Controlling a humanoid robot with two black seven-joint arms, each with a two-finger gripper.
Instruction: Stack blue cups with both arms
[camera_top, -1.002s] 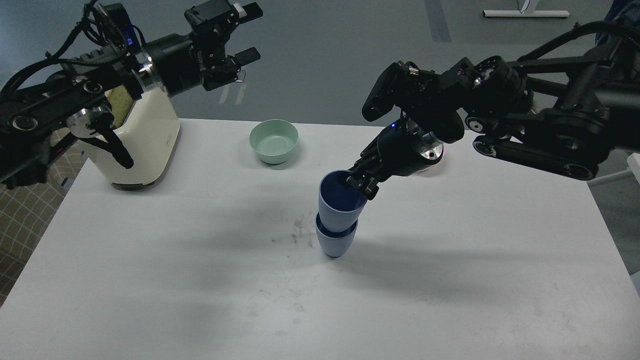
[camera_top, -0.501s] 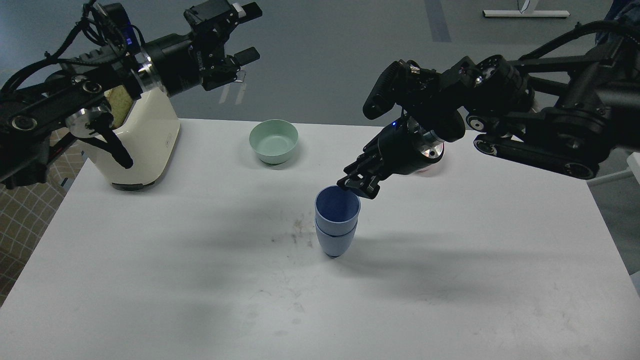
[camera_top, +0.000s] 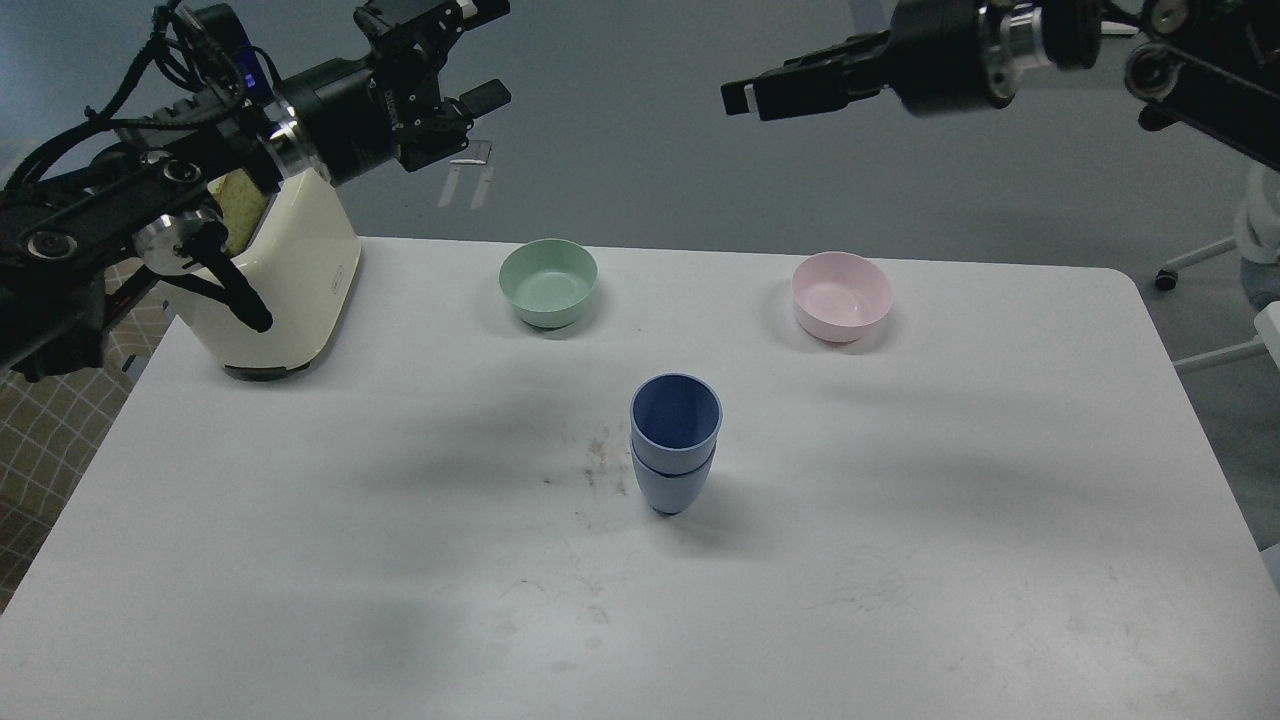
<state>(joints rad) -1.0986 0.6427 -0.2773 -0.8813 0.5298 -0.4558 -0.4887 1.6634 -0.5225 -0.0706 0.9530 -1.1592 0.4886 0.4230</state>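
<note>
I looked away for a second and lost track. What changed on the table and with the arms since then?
The right tool let go of the upper blue cup, which settled straight into the lower cup, then pulled up and back, uncovering the pink bowl. The left tool stayed raised near the toaster, barely shifting. The green bowl did not move.

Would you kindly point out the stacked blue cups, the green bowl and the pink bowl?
stacked blue cups (camera_top: 675, 440), head view, outer wall near the seam.
green bowl (camera_top: 547, 280), head view, inside floor.
pink bowl (camera_top: 841, 295), head view, inside floor.
</note>
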